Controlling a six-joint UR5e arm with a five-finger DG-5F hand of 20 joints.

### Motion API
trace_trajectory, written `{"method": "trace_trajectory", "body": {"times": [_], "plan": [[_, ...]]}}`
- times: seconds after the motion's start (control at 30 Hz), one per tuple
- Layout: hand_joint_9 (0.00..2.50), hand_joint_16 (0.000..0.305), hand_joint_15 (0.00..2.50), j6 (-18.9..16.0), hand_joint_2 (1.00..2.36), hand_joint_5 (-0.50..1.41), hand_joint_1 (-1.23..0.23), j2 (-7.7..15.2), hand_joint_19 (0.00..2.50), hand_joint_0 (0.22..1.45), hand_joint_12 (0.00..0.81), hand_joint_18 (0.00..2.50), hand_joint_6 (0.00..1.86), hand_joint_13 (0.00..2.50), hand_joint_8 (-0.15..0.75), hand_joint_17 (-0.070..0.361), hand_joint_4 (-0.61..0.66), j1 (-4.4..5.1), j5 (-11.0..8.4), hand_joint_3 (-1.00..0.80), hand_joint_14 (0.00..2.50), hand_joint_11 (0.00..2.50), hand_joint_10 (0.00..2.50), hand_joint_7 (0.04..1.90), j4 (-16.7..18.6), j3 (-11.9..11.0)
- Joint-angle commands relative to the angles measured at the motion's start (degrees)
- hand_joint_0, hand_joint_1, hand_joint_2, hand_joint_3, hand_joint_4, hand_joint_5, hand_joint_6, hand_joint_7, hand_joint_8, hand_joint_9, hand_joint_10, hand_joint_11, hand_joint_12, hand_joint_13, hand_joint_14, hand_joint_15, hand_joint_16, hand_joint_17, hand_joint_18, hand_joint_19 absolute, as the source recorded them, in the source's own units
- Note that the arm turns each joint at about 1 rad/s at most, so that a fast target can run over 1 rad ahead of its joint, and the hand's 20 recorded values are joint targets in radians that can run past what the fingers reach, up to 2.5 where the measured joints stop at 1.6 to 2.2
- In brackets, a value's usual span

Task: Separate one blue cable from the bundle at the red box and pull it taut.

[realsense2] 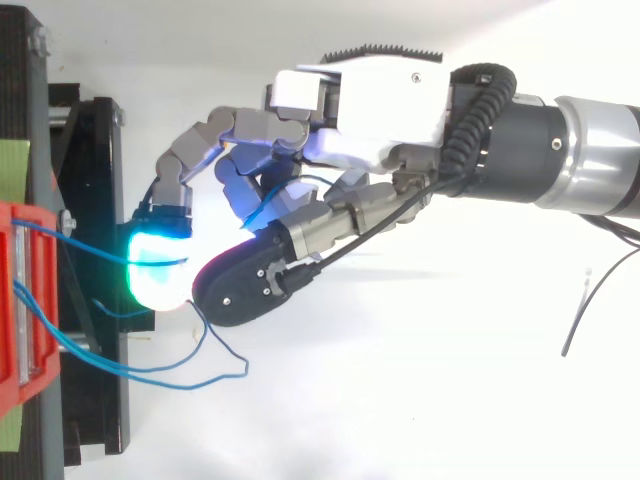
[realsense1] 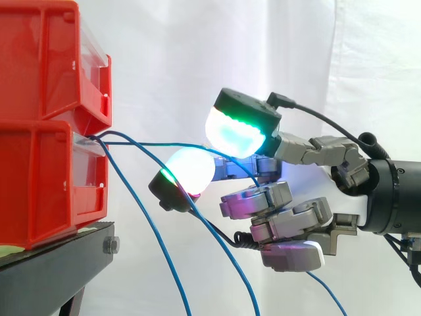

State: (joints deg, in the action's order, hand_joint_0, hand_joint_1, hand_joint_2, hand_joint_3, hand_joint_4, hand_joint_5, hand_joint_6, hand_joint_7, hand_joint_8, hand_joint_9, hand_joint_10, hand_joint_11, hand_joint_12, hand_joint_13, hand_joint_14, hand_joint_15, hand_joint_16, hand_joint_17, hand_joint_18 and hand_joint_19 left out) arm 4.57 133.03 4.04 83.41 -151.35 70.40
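We see the hand [realsense1: 289, 214] curled, its glowing pads [realsense1: 237, 135] pinching one blue cable [realsense1: 164, 144]. That cable runs nearly straight to the lower red bin [realsense1: 39, 184] of two stacked bins. Two loose strands [realsense1: 152, 230] droop from that bin, sagging past the black stand [realsense1: 59, 253].

A black stand [realsense1: 59, 253], perhaps green-taped, stands before a white curtain [realsense1: 197, 59].

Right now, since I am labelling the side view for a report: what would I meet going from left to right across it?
Red bins → blue cables leaving them → hand, its pads pinching one of them → arm's wrist.
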Motion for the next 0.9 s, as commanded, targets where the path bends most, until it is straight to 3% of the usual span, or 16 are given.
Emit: {"method": "trace_trajectory", "body": {"times": [0.0,0.1,0.17,0.33,0.7,0.87], "plan": [[0.61,0.066,1.13,0.0,1.0,-0.18,-0.45,-0.06,0.78,0.59,0.526,1.85,0.9,1.44,0.301,0.148,0.07,0.0,0.0,-0.47,2.5,2.05,2.5,0.8,0.0,0.0],[0.62,0.066,1.13,0.0,1.01,-0.18,-0.44,-0.06,0.78,0.6,0.525,1.85,0.91,1.45,0.294,0.148,0.08,0.0,0.0,-0.4,2.5,2.08,2.5,0.8,0.0,0.0],[0.62,0.065,1.13,0.0,1.02,-0.18,-0.52,-0.06,0.77,0.6,0.532,1.85,0.91,1.45,0.293,0.147,0.07,0.0,0.0,-0.27,2.5,2.1,2.5,0.8,0.0,0.0],[0.62,0.068,1.15,0.09,1.02,-0.18,-0.64,0.03,0.77,0.6,0.521,1.88,0.91,1.46,0.283,0.152,0.05,0.0,0.0,-0.15,2.5,2.11,2.5,0.8,0.0,0.0],[0.51,0.06,1.17,-0.26,1.02,-0.19,-0.74,0.03,0.91,0.64,0.488,1.74,0.9,1.34,0.255,0.136,-0.07,0.18,0.0,-0.19,2.5,2.09,2.5,0.78,-0.09,0.0],[0.43,0.047,1.19,-1.41,1.02,-0.18,-0.78,-0.06,1.25,0.66,0.417,1.47,0.89,1.13,0.209,0.105,-0.22,0.35,0.0,-0.19,2.5,2.04,2.5,0.83,-1.93,0.0]]}}
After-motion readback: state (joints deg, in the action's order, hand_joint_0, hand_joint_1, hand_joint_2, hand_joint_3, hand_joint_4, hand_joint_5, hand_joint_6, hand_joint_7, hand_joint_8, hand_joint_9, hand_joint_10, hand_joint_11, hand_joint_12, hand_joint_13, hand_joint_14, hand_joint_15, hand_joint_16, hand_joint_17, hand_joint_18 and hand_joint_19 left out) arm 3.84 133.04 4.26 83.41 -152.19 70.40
